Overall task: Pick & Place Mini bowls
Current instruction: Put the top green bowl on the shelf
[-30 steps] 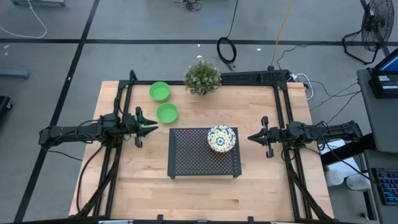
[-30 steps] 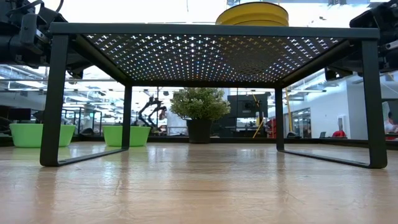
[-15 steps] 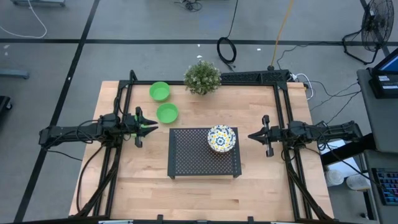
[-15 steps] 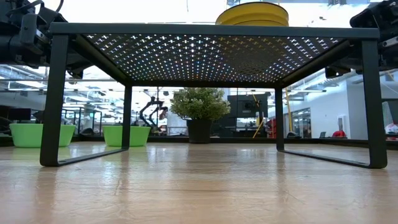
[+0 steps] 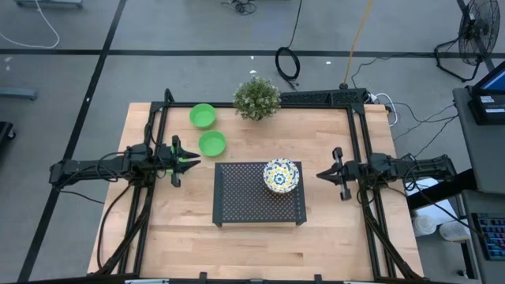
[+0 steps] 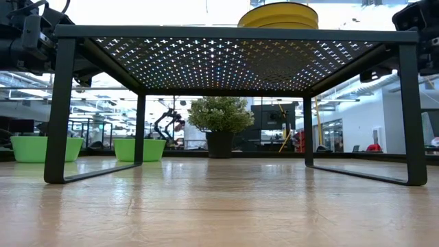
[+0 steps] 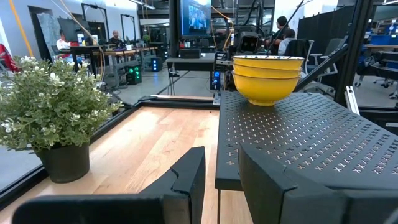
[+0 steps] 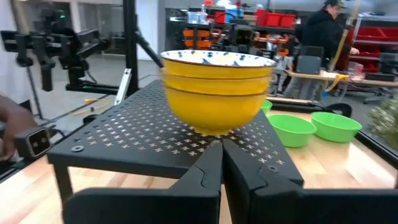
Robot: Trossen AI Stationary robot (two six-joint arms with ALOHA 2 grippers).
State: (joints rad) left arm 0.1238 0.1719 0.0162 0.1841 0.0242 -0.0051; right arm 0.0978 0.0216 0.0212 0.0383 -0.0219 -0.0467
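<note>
A stack of mini bowls [image 5: 281, 175], yellow outside and white with a blue-and-yellow pattern inside, stands on the right part of a black perforated rack [image 5: 241, 197]. It also shows in the right wrist view [image 8: 214, 90] and the left wrist view [image 7: 267, 78]. Two green mini bowls [image 5: 203, 115] [image 5: 212, 143] rest on the table at the far left. My left gripper [image 5: 189, 158] hovers left of the rack, its fingers a narrow gap apart [image 7: 221, 155] and empty. My right gripper [image 5: 319, 174] hovers right of the rack, shut and empty [image 8: 222, 146].
A potted plant [image 5: 256, 97] stands at the table's far edge, next to the green bowls. Black frame rails [image 5: 359, 142] run along the table's left, right and far sides. Bare wood lies in front of the rack [image 5: 260, 244]. People show in the room beyond [image 8: 323, 31].
My right gripper has drawn back a little toward the table's right edge, still shut.
</note>
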